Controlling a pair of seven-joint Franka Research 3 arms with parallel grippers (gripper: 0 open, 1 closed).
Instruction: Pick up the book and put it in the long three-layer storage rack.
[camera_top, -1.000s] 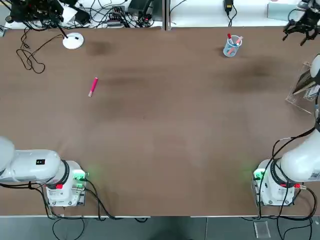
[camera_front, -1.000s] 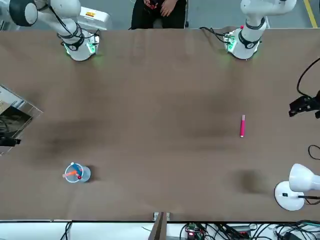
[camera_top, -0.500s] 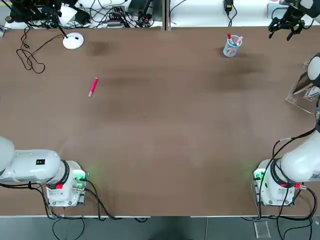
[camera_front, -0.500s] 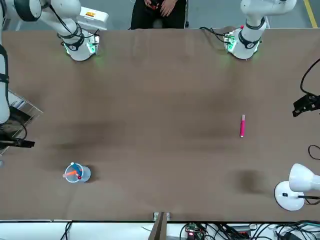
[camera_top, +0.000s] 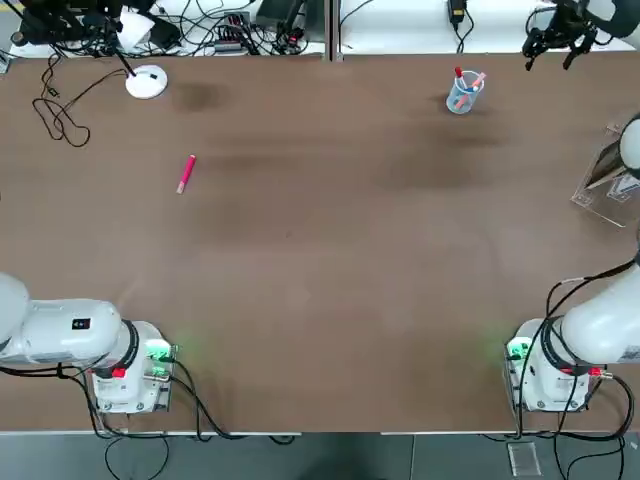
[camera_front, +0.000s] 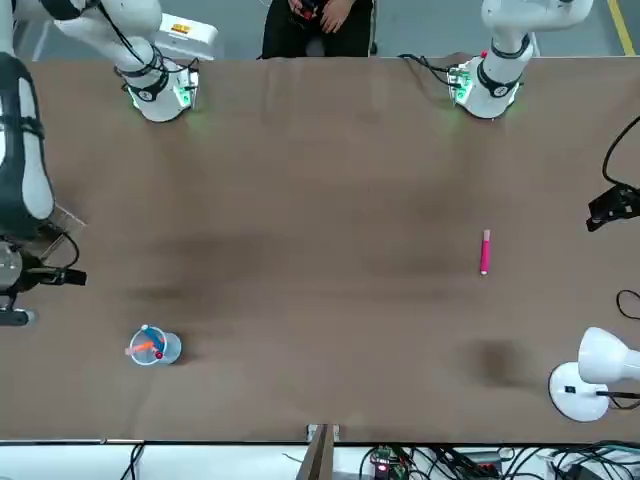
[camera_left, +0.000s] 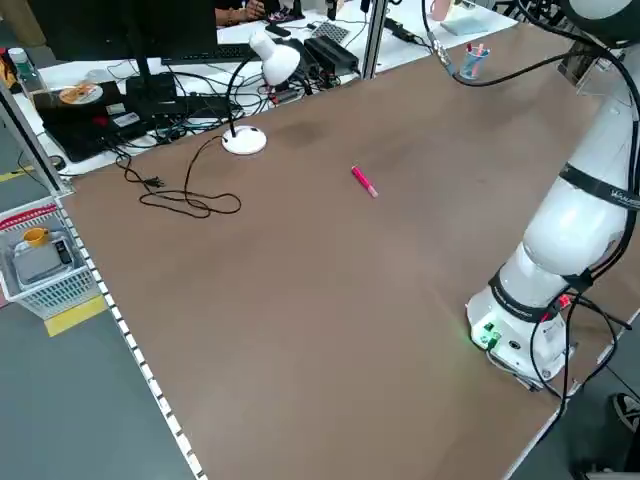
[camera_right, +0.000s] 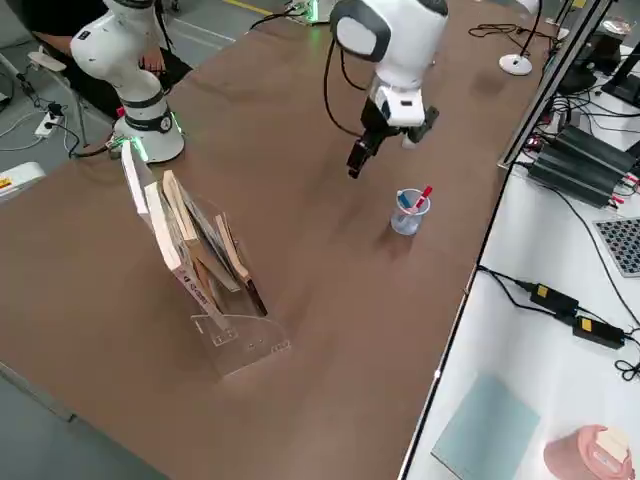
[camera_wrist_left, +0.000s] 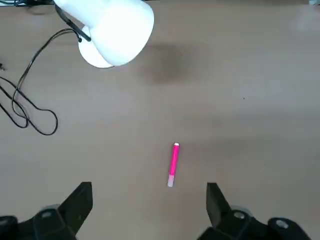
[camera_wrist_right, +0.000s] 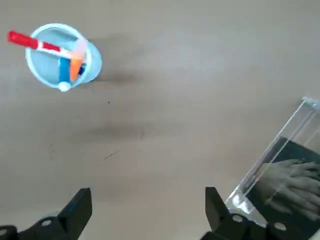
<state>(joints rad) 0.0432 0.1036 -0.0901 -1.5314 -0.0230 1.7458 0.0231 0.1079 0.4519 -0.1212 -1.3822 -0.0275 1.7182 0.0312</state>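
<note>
Book (camera_wrist_right: 290, 175) placement looks done to me: it stands slanted inside the long three-layer storage rack (camera_right: 205, 275), its cover with the pale hand image showing through the clear wall. My right gripper (camera_right: 385, 135) hangs above the table well apart from the rack, on the pen cup (camera_right: 408, 213) side of it, fingers spread wide and holding nothing. My left gripper (camera_wrist_left: 148, 207), far from the rack over the pink marker (camera_wrist_left: 173, 164), also stands wide and empty. My worry from here is the right arm: a low sweep away from the rack could clip the pen cup and tip it. A swing back toward the rack could nudge the light acrylic and topple the leaning book. I'd lift clear before turning.
</note>
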